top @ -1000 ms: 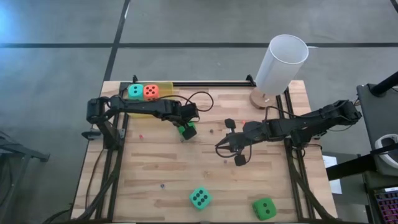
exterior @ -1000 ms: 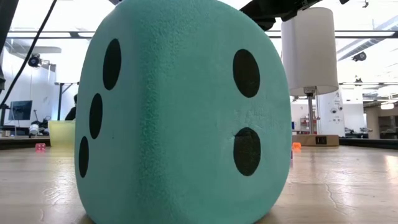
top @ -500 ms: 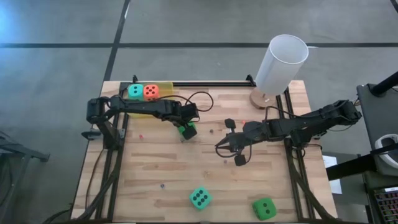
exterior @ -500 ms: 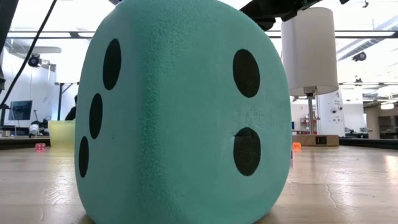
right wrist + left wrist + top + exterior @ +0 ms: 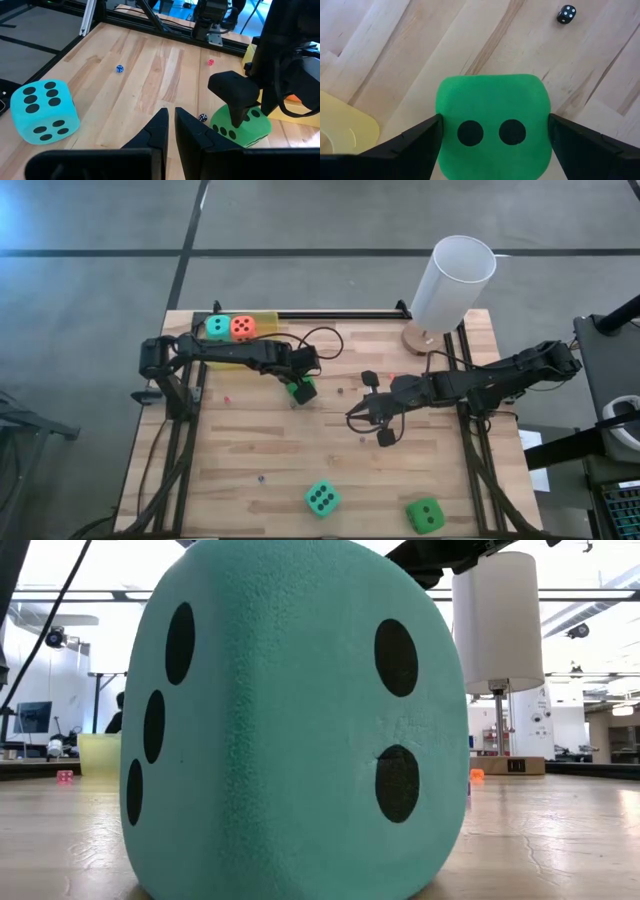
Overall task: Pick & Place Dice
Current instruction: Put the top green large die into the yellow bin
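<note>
You are looking straight at a teal die [image 5: 295,720] that sits on the wooden table [image 5: 560,840] and fills most of the low view. Its left face shows three black pips in a slanted line; its right face shows two, one above the other. Beyond its left side you can see a translucent yellow tray [image 5: 100,754] and a tiny pink die [image 5: 64,777]. To the right stands a white cylinder [image 5: 497,622] on a thin stem, with a small orange object [image 5: 477,774] near its base.
</note>
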